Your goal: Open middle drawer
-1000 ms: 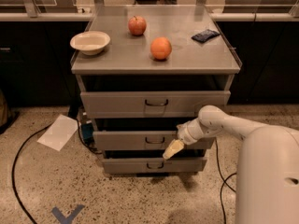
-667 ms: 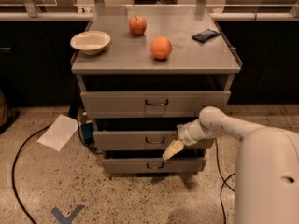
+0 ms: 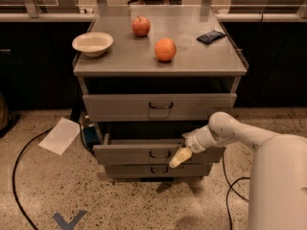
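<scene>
Speckled floor lies under a grey cart. Its worktop (image 3: 124, 63) holds a bowl (image 3: 92, 43) by the left edge, an apple (image 3: 140, 26) near the far edge and an orange (image 3: 165, 50) in the middle. Below the front edge, the middle drawer (image 3: 122, 154) sticks out a little. The gripper (image 3: 178, 158) sits at its front, just right of the small handle (image 3: 159, 154), likely to tug it open. Whether the gripper is wide or narrow cannot be told.

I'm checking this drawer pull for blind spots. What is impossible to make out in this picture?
Camera view:
- Inside of the middle drawer: hidden behind its own front and under the top drawer.
- The gripper, just right of the middle drawer's handle: contact with it cannot be judged.
- Dark flat item on the cabinet top: too small to identify.
</scene>
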`<state>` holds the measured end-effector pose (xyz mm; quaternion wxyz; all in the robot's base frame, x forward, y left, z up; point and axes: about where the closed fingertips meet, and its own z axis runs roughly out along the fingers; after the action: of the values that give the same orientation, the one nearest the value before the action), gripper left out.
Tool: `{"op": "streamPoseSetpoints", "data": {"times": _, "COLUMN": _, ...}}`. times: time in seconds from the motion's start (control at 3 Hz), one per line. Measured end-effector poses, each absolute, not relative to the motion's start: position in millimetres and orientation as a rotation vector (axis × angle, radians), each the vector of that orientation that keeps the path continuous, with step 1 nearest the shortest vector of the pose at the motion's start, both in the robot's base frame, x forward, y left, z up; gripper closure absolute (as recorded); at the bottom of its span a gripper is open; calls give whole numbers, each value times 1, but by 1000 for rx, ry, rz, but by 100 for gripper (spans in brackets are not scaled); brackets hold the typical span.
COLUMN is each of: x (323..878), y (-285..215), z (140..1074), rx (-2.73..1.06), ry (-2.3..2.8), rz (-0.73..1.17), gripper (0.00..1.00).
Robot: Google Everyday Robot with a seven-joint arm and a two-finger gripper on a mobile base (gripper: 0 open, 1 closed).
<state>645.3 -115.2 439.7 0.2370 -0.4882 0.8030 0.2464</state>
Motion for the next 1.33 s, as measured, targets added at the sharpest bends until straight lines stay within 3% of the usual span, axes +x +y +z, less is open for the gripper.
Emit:
{"op": "streamPoseSetpoints", "data": {"times": 0.67, "x": 631, "y": -111, "z": 437, "rx": -1346, "ry": 2198, "rz": 711, "gripper": 0}}
{"op": "streamPoseSetpoints", "data": {"times": 1.33, "x": 546, "y": -118, "z": 459, "rx": -1353, "ry": 2210, "rz": 843, "gripper": 0}}
